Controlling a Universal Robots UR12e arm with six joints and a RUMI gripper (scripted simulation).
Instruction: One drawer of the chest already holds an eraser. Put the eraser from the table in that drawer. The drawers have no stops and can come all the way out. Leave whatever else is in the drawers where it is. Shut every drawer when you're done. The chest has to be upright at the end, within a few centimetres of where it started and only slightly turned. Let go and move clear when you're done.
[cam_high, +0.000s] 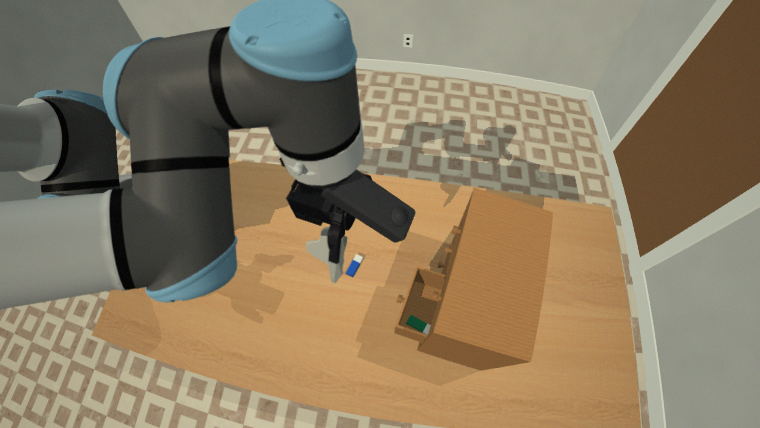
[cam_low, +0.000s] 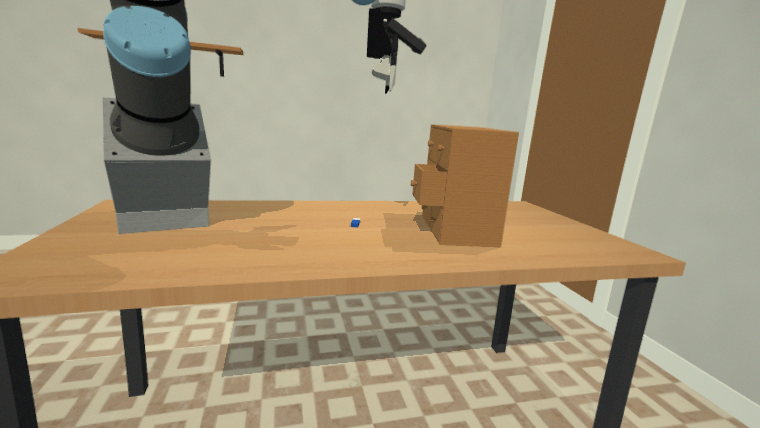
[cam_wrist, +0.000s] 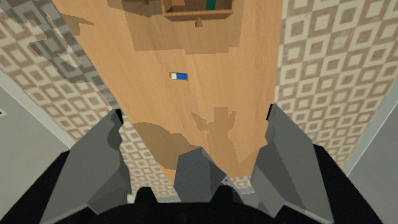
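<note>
A blue-and-white eraser (cam_high: 353, 265) (cam_low: 355, 223) (cam_wrist: 180, 76) lies flat on the table (cam_high: 297, 340) (cam_low: 319, 265) in front of the chest. The wooden chest (cam_high: 499, 265) (cam_low: 478, 186) stands upright. One middle-height drawer (cam_high: 411, 332) (cam_low: 429, 184) (cam_wrist: 200, 16) is pulled out, at the near end of the chest in the top view. A green-and-white eraser (cam_high: 417, 323) (cam_wrist: 211, 4) lies inside it. My gripper (cam_wrist: 194, 107) is open and empty, high above the table, its jaws spread wide. In the wrist view the table eraser lies ahead of and between the fingertips.
Other drawers with small knobs (cam_high: 448, 249) (cam_low: 440, 147) are shut or nearly so; their exact state is hard to tell. The open drawer's knob (cam_high: 400, 298) (cam_low: 413, 183) (cam_wrist: 198, 23) sticks out toward the arm's side. The robot base (cam_low: 159, 183) stands at the table's other end.
</note>
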